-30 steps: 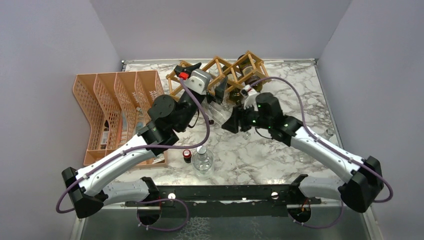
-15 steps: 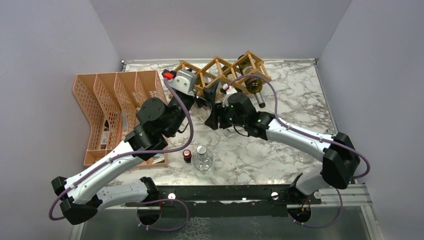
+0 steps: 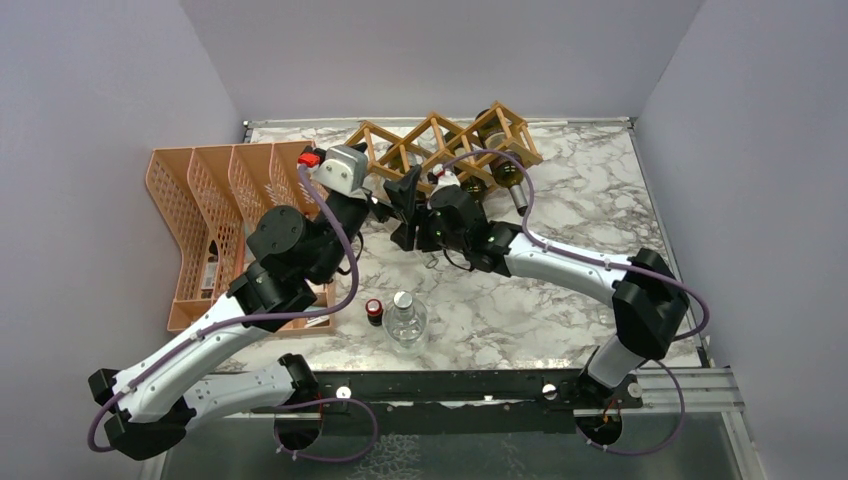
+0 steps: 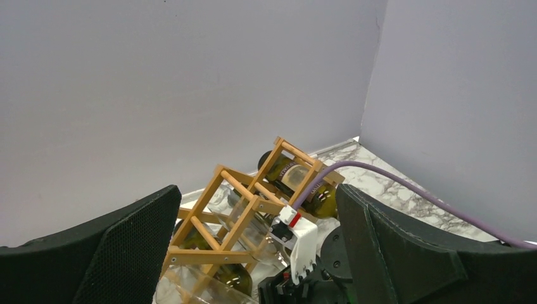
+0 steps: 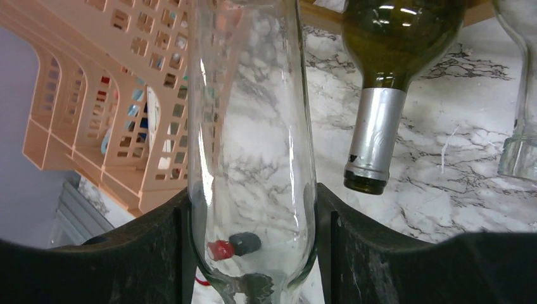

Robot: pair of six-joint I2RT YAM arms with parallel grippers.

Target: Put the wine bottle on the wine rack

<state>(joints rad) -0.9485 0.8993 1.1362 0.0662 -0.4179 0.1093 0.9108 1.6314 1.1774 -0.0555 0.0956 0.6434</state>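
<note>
While lilac walls (image 3: 450, 50) ring the marbled table (image 3: 565, 300), right hand (image 5: 253, 244) clamps a bottle (image 5: 253, 126), left hand (image 4: 256, 215) gapes empty.

Top cam overhead, L wrist high, share wine rack (image 3: 437, 135)

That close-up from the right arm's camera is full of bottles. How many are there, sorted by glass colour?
Clear glass: 2 (the gripped bottle, the bottle at the right edge)
Dark green glass: 1 (the foil-necked bottle)
Total: 3
</note>
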